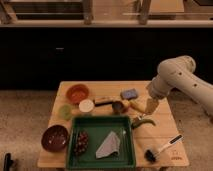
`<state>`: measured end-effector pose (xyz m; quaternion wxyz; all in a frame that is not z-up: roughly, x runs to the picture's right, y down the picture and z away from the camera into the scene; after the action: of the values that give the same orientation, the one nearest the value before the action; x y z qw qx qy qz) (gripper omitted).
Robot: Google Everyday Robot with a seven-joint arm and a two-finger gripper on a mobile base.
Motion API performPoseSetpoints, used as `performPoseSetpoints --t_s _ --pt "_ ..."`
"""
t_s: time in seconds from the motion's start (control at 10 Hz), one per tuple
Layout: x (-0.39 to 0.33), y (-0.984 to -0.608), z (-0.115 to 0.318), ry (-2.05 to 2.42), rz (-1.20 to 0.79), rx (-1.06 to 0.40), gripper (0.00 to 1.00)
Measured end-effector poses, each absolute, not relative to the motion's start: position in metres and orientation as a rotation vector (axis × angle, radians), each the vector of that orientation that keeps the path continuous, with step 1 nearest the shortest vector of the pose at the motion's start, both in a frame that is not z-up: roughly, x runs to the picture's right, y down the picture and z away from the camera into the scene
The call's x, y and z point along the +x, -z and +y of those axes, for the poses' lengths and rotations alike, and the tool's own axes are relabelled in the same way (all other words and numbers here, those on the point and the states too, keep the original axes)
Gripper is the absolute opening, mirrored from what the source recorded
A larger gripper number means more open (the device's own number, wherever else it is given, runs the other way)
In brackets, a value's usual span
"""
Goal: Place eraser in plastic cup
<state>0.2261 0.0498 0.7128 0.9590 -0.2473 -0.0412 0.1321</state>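
A small blue-grey block (pixel 129 93), likely the eraser, lies at the back of the wooden table (pixel 160 135). A pale green plastic cup (pixel 65 111) stands at the left, between an orange bowl (pixel 77 93) and a dark red bowl (pixel 54 137). A white round cup or lid (pixel 86 105) stands just right of the green cup. My gripper (pixel 151 106) hangs from the white arm (pixel 175 77) over the right part of the table, a little right of and in front of the blue-grey block, not touching it.
A green tray (pixel 126 131) at the front holds dark grapes (pixel 82 141) and a grey cloth (pixel 109 145). A dark ladle-like utensil (pixel 116 105), a green pepper (pixel 143 122) and a black-headed brush (pixel 161 149) lie nearby. A dark counter runs behind the table.
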Motion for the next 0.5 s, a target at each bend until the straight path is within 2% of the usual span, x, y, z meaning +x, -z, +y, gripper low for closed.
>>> performPoseSetpoints --t_s 0.5 --pt "0.187 -0.727 0.032 -0.317 -0.103 -0.482 0.8"
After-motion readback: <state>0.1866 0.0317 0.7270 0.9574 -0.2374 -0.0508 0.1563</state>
